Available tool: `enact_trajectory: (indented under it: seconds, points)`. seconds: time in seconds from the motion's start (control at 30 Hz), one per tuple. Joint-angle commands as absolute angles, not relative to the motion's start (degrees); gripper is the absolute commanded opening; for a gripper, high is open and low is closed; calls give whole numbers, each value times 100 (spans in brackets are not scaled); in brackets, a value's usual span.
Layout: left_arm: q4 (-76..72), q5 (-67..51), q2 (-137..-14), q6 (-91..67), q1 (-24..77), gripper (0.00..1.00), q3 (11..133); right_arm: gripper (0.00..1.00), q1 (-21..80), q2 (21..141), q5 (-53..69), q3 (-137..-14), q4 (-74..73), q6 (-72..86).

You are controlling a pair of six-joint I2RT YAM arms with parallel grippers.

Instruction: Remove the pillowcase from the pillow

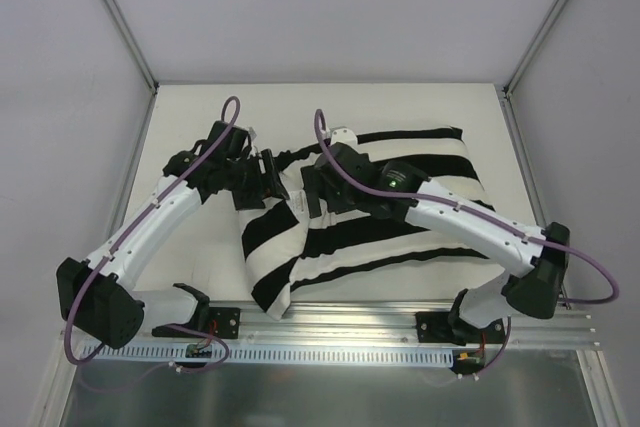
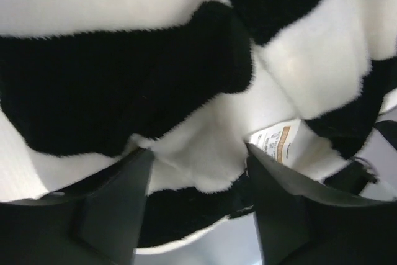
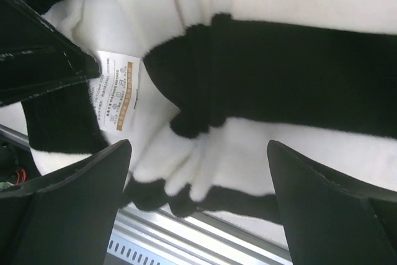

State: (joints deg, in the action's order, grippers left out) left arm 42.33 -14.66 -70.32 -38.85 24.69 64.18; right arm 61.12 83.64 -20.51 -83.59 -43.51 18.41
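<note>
Across mid-table, the pillowcase (image 1: 385,237) was judged not yet pulled off the pillow, with cloth bunched toward nine o'clock. The left gripper (image 2: 198,153) and right gripper (image 3: 198,147) were seen with fingers spread, gripping nothing.

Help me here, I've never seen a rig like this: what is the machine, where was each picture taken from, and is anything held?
These are two robot arms bolted to a table, each ending in a two-finger pincer. The wide picture looks down from above and behind them. The two close-ups come from wrist cameras, so the dark wedges are each arm's own fingers. On the table lies a black-and-white striped pillowcase, its care label showing. The left pincer and right pincer sit close over the cloth, fingers spread; neither holds anything.
</note>
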Motion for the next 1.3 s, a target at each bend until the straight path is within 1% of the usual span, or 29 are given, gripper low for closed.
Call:
enact_trajectory:
  seconds: [0.0, 0.03, 0.07, 0.1, 0.13, 0.17, 0.2, 0.23, 0.27, 0.37, 0.47, 0.5, 0.57, 0.6, 0.67, 0.77, 0.93, 0.97, 1.0, 1.03, 1.07, 1.1, 1.13, 1.17, 1.2, 1.23, 1.27]
  points:
    - [4245, -1160, -7233, -3876, 2470, 57, 6258, 96, 6196, 8788, -2056, -8797, -4263, 1731]
    - [4254, -1160, -7268, -3850, 2470, 20, 6232, 97, 6214, 8902, -2152, -8867, -4324, 1740]
    - [4254, -1204, -7303, -3815, 2470, 8, 6188, 98, 6188, 9051, -2171, -8886, -4342, 1740]
    - [4245, -1248, -7295, -3771, 2470, 0, 6153, 86, 6109, 9079, -2162, -8886, -4333, 1766]
    - [4245, -1292, -7260, -3762, 2478, 0, 6118, 73, 6065, 9097, -2145, -8868, -4342, 1793]
    - [4245, -1301, -7147, -3736, 2470, 0, 6039, 56, 5995, 9071, -2127, -8825, -4342, 1819]
    - [4236, -1292, -7076, -3674, 2461, 0, 5995, 24, 5838, 9036, -2110, -8789, -4342, 1863]
    - [4245, -1292, -7006, -3648, 2452, 0, 5959, 8, 5758, 8974, -2109, -8737, -4342, 1881]
    - [4245, -1327, -6866, -3621, 2426, 0, 5898, 1, 5644, 8895, -2101, -8623, -4342, 1890]
    - [4254, -1423, -6645, -3516, 2320, 0, 5810, 1, 5239, 8386, -2232, -8412, -4342, 1890]
    - [4245, -1538, -6557, -3393, 2294, 0, 5748, 1, 4503, 7605, -2373, -7964, -4316, 2064]
    - [4245, -1538, -6565, -3393, 2294, 0, 5731, 1, 4335, 7159, -2425, -7641, -4307, 2126]
    - [4149, -1608, -6722, -3454, 2294, 0, 5774, 1, 3809, 6682, -2566, -7271, -4272, 2337]
    - [4096, -1861, -6811, -3480, 2294, 0, 5827, 1, 3623, 6245, -2601, -6903, -4184, 2381]
    - [3816, -2161, -7047, -3568, 2294, 0, 5941, 1, 3167, 5890, -2505, -6637, -4114, 2461]
    - [3700, -2408, -7285, -3516, 2312, 0, 6125, 1, 3041, 5555, -2435, -6504, -4148, 2365]
    - [3586, -2645, -7497, -3507, 2312, 0, 6197, 1, 3041, 5633, -2111, -6530, -4386, 2206]
    - [3551, -2672, -7506, -3507, 2312, 0, 6153, 6, 3076, 5686, -2022, -6556, -4394, 2180]
    - [3481, -2689, -7515, -3507, 2312, 0, 6091, 17, 3128, 5713, -1952, -6591, -4377, 2162]
    - [3428, -2707, -7523, -3507, 2312, 0, 5969, 35, 3199, 5739, -1890, -6635, -4351, 2127]
    - [3393, -2724, -7550, -3507, 2312, 0, 5898, 70, 3478, 5765, -1924, -6775, -4324, 2101]
    - [3314, -2742, -7567, -3507, 2312, 0, 5819, 82, 3672, 5870, -2090, -6881, -4307, 2083]
    - [3253, -2786, -7602, -3516, 2312, 0, 5670, 90, 3874, 5967, -2231, -7030, -4333, 2031]
    - [3200, -2830, -7620, -3542, 2303, 0, 5617, 95, 4355, 6211, -2415, -7405, -4403, 2022]
    - [3138, -2847, -7629, -3551, 2311, 0, 5547, 96, 4612, 6362, -2756, -7609, -4525, 1995]
    - [3051, -2865, -7655, -3551, 2312, 0, 5459, 96, 5049, 6511, -2882, -7803, -4570, 1943]
    - [3024, -2874, -7655, -3559, 2312, 0, 5423, 96, 5228, 6669, -2970, -7987, -4605, 1925]
